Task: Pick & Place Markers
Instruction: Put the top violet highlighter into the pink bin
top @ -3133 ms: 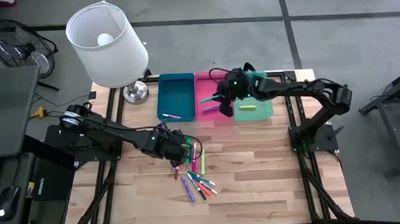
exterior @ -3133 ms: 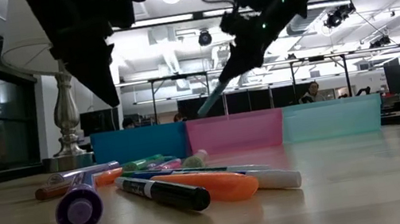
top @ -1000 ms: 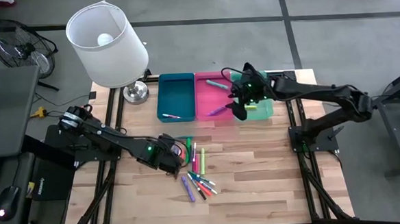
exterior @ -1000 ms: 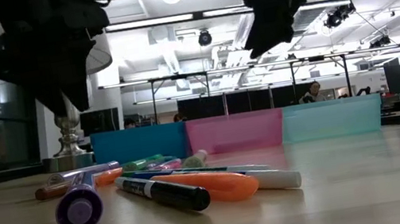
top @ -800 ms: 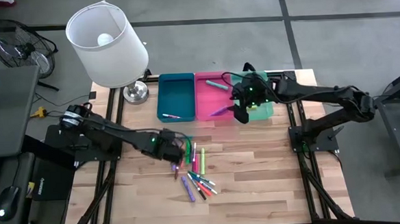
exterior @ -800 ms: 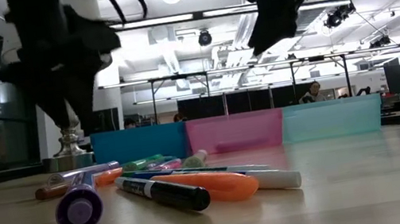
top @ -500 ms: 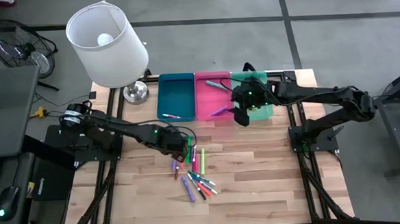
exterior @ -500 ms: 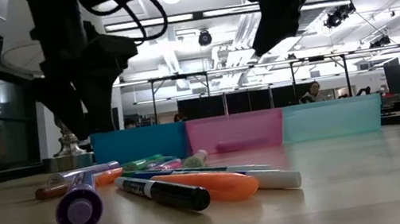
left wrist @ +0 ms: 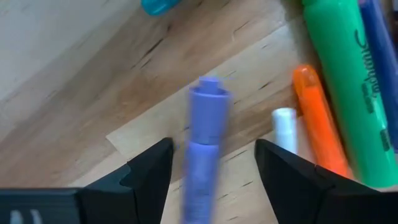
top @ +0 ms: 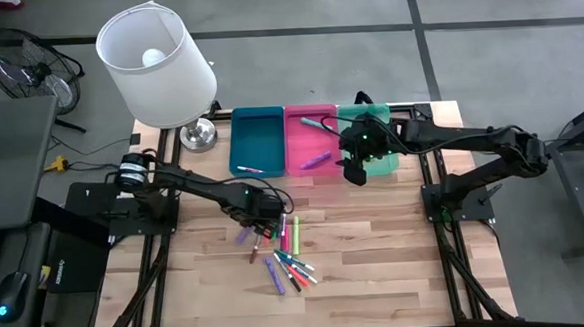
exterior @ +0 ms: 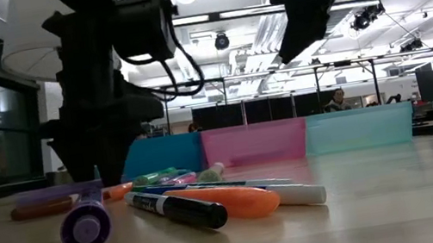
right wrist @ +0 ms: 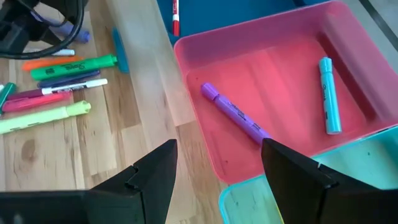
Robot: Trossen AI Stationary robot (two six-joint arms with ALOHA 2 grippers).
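Several markers (top: pixel 284 249) in mixed colours lie in a loose pile on the wooden table. My left gripper (top: pixel 260 225) is down at the pile's left end, open. Its fingers stand on either side of a purple marker (left wrist: pixel 204 149) that lies flat on the wood, with a gap on each side. My right gripper (top: pixel 352 170) hangs open and empty above the near rim of the pink tray (top: pixel 299 143). In that tray lie a purple marker (right wrist: pixel 236 115) and a teal marker (right wrist: pixel 329 96). One marker (top: pixel 249 170) lies in the blue tray (top: pixel 256 135).
A green tray (top: pixel 387 163) stands right of the pink one, partly under the right arm. A lamp with a white shade (top: pixel 157 65) stands at the table's far left corner. An orange marker (left wrist: pixel 317 124) and a green marker (left wrist: pixel 345 81) lie close beside the left fingers.
My left gripper has come down from well above the table to the table top, staying open. The purple marker and the orange one beside it have slid a little toward the table's left edge.
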